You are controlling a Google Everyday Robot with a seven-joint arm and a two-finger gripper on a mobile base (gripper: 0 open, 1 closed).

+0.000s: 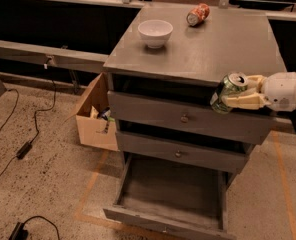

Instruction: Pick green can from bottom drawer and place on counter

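Observation:
My gripper (238, 93) reaches in from the right and is shut on the green can (227, 91). It holds the can tilted in the air, in front of the counter's front edge and level with the top drawer. The counter (223, 44) is the flat grey top of the drawer cabinet. The bottom drawer (168, 194) is pulled open below, and I see nothing inside it.
A white bowl (155, 32) stands on the counter at the back left. An orange-red can (197, 14) lies on its side at the counter's back edge. An open cardboard box (94, 116) sits on the floor left of the cabinet. Cables (23, 149) lie on the floor.

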